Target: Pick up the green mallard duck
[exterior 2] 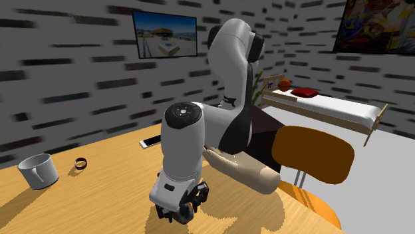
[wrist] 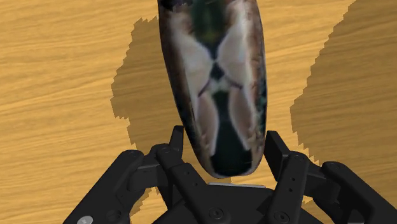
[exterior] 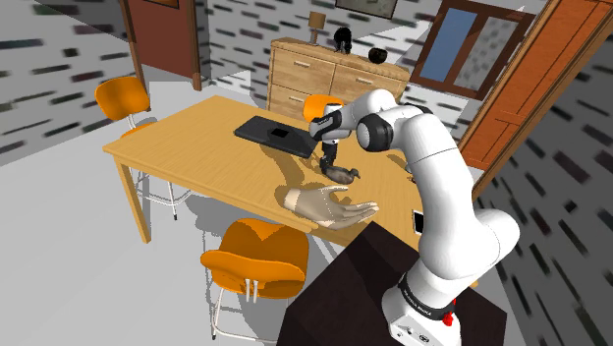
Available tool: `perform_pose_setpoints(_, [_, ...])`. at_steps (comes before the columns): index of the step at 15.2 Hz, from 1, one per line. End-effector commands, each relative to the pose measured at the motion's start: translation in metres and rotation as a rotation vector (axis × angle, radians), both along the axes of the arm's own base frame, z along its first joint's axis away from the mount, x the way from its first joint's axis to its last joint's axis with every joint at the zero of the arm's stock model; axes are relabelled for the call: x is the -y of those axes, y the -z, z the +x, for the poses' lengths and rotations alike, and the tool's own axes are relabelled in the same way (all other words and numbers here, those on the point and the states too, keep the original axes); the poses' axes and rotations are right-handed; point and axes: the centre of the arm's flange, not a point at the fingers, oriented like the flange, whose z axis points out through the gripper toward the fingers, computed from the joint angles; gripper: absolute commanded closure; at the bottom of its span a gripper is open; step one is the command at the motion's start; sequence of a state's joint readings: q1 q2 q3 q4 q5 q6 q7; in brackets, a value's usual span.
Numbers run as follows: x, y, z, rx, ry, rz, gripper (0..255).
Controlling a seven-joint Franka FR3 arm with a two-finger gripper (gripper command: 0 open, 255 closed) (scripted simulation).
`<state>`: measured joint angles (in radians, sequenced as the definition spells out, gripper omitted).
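Mallard duck, mottled brown and cream with a dark green patch along its back, lies on the wooden table just beside the pale model hand, on that hand's side away from the stand. The black gripper hangs directly over it, pointing down. The duck is therefore not off to any side of the tool: it sits in the gap between the two fingers.

The relation that matters is the duck's long axis. In the wrist view the body runs lengthwise straight out from the palm, crossing the line between the fingertips at a right angle. Its rounded end reaches back past the fingertips toward the gripper's body. The fingers thus face the duck's two long flanks, across its narrow way, which is judged the right way to take it.

The jaws stand wide, one finger at each flank. They look very close to the duck, one seeming to meet its outline, yet nothing shows a squeeze, so the duck is judged bracketed, not held. The likely next move is a plain closing, with no turn of the wrist and no sideways shift. A lift straight up would follow, since the model hand lies near enough that a swing toward it could knock it.
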<state>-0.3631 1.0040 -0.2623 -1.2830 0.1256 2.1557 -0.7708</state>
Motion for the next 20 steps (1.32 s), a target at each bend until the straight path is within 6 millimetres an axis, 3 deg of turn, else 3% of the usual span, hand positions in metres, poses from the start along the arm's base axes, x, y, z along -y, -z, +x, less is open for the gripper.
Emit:
perform_pose_setpoints(1, [0.001,0.0,-0.001,-0.002,0.001,0.0,255])
perform_pose_setpoints(3, [0.0,0.001,-0.001,-0.002,0.001,0.0,255])
perform_pose_setpoints(18, [0.0,-0.078,-0.001,-0.002,0.001,0.0,255])
perform_pose_setpoints(20, [0.0,-0.079,-0.001,-0.002,0.001,0.0,255])
